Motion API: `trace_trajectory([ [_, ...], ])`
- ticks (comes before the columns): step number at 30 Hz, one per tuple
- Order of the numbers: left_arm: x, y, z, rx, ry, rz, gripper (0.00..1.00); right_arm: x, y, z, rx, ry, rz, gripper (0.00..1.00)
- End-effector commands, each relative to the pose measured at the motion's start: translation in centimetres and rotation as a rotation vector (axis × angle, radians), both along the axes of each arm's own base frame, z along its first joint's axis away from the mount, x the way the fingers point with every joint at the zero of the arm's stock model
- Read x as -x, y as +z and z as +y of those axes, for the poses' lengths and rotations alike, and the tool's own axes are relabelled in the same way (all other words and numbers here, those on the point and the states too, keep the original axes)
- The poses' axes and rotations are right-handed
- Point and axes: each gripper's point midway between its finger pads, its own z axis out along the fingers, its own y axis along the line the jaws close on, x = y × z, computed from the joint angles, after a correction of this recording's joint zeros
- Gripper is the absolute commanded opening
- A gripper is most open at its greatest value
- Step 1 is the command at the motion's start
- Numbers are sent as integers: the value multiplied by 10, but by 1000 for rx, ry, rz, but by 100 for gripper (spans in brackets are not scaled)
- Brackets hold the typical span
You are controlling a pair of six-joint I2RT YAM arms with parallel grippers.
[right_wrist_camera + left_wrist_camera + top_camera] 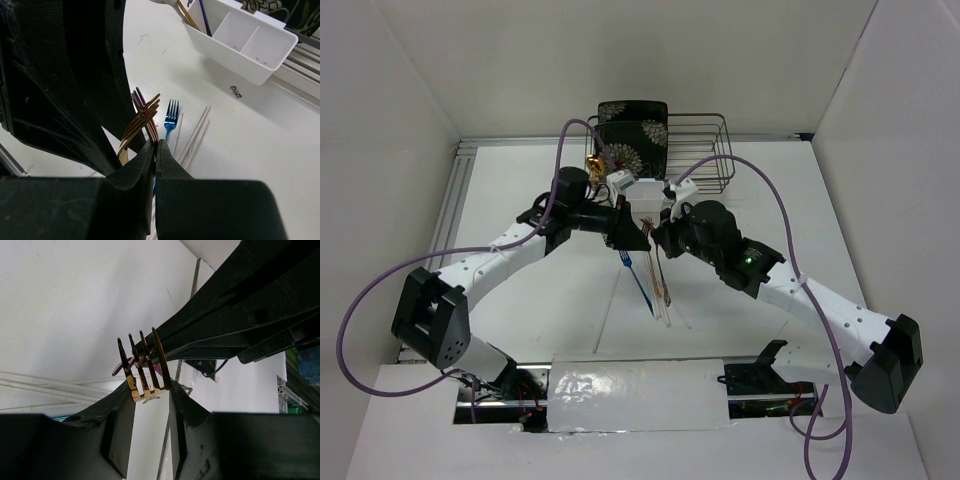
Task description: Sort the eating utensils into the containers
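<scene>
Centre of the top view: both arms meet above the table (260, 130).
- Left gripper (150, 390) is clamped on the neck of the gold fork (142, 365), tines up.
- Right gripper (155, 147) has its fingers pressed together on the pink fork (149, 127), which crosses the gold tines.
- Its black arm crosses the upper right of the left wrist view.
- Blue fork (170, 116) and chopsticks (196, 132) lie just beneath.
- White caddy (240, 60) is at upper centre, before the wire rack (710, 150) holding a floral plate (632, 135).
</scene>
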Motion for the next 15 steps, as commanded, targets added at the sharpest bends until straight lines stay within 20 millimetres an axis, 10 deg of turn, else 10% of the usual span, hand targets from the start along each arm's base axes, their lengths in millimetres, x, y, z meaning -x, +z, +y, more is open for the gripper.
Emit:
trace_trajectory([
  [1,-3,37,3,80,-43,-118,2,-4,19,-2,-35,-6,-58,0],
  [15,-17,77,63,139,18,-136,0,21,-9,-23,124,84,-37,0],
])
